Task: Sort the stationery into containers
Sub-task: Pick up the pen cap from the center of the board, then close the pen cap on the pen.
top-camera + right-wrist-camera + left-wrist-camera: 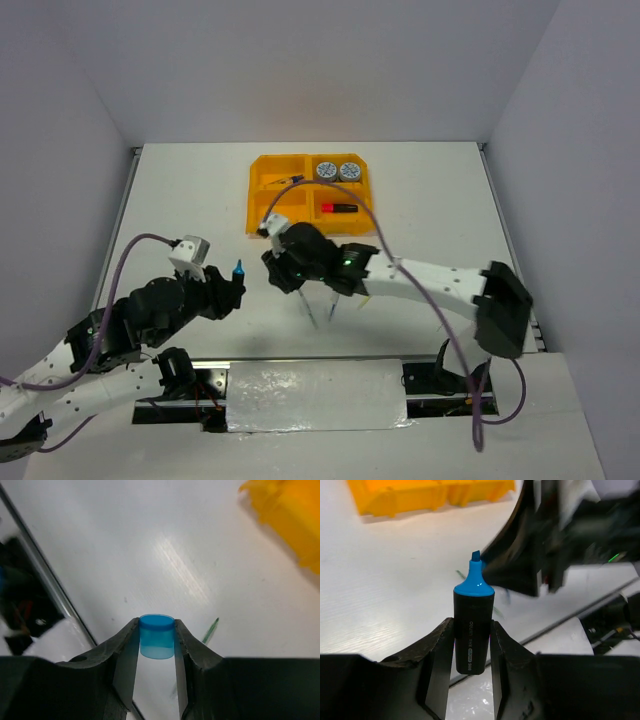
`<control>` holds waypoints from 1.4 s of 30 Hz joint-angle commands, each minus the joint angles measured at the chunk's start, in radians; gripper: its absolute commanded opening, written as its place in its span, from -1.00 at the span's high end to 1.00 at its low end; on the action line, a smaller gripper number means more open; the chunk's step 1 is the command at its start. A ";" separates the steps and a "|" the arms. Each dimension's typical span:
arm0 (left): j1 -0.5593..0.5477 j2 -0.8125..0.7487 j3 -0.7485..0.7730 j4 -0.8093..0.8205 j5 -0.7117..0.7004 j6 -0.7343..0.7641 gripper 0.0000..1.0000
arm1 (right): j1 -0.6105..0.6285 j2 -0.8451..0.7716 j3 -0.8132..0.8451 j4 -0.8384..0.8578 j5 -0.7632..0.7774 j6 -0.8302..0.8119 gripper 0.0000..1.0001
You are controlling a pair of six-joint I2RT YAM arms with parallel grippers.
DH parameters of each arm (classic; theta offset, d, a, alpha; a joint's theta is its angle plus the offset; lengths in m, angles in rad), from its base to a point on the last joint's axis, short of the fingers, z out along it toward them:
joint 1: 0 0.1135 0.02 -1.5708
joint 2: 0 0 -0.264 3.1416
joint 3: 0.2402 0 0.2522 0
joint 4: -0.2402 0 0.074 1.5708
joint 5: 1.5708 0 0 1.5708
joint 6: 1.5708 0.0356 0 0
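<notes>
A white tabletop point(430, 200), boxed in by pale walls, carried the scene. In the lower centre of the left wrist view the left jaws were clamped on the black barrel of a highlighter point(473, 630); it stood upright between them, uncapped, its blue collar and chisel tip pointing up the frame; in the top view the same highlighter point(237, 270) showed at left of centre, tip toward the upper edge. The right jaws were closed on a small translucent blue cap point(156, 636) at the lower centre of the right wrist view, its round end upward and a jaw pressing each side. In the top view the two arm ends sat near each other but apart, at mid-frame; the black bulk of the right arm filled the upper right of the left wrist view, just beyond the blue tip. Two thin pale pens point(312, 312) lay on the tabletop below the right arm; a thin green sliver point(210, 631) lay just beside the right jaws. Toward the upper centre sat the orange-yellow tray point(258, 195); its upper right compartment held two patterned tape rolls point(326, 171), side by side; its lower right compartment held a red-capped highlighter point(338, 208), lying across; a thin dark item point(290, 180), too small to tell, lay in the upper left compartment.
</notes>
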 commanded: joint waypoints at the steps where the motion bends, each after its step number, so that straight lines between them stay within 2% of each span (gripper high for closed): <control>1: -0.005 0.013 -0.075 0.297 0.233 0.100 1.00 | -0.045 -0.253 -0.077 0.199 0.019 0.088 0.33; 2: -0.005 0.018 -0.093 0.358 0.357 0.108 1.00 | -0.058 -0.304 -0.123 0.227 0.004 0.095 0.33; 6: -0.005 0.065 -0.150 0.619 0.601 0.129 1.00 | -0.066 -0.517 -0.183 0.334 -0.088 0.092 0.32; 7: -0.006 0.076 -0.152 0.656 0.635 0.132 1.00 | -0.068 -0.581 -0.189 0.341 -0.104 0.092 0.31; 13: -0.008 0.136 -0.153 0.981 0.891 0.137 1.00 | -0.068 -0.704 -0.195 0.402 -0.237 0.147 0.31; 14: -0.008 0.154 -0.153 1.061 0.920 0.135 1.00 | -0.066 -0.717 -0.206 0.461 -0.251 0.162 0.32; 18: -0.008 0.199 -0.141 1.198 1.011 0.126 1.00 | -0.066 -0.798 -0.315 0.659 -0.273 0.285 0.33; 20: -0.008 0.220 -0.146 1.276 1.034 0.115 1.00 | -0.066 -0.824 -0.335 0.741 -0.290 0.309 0.33; 24: -0.008 0.247 -0.140 1.321 1.048 0.108 1.00 | -0.063 -0.847 -0.375 0.838 -0.336 0.326 0.32; 33: -0.008 0.233 -0.129 1.249 0.988 0.146 1.00 | -0.065 -0.883 -0.401 0.856 -0.363 0.348 0.31; 42: -0.008 0.237 -0.124 1.253 0.954 0.145 1.00 | -0.036 -0.841 -0.452 0.934 -0.382 0.362 0.32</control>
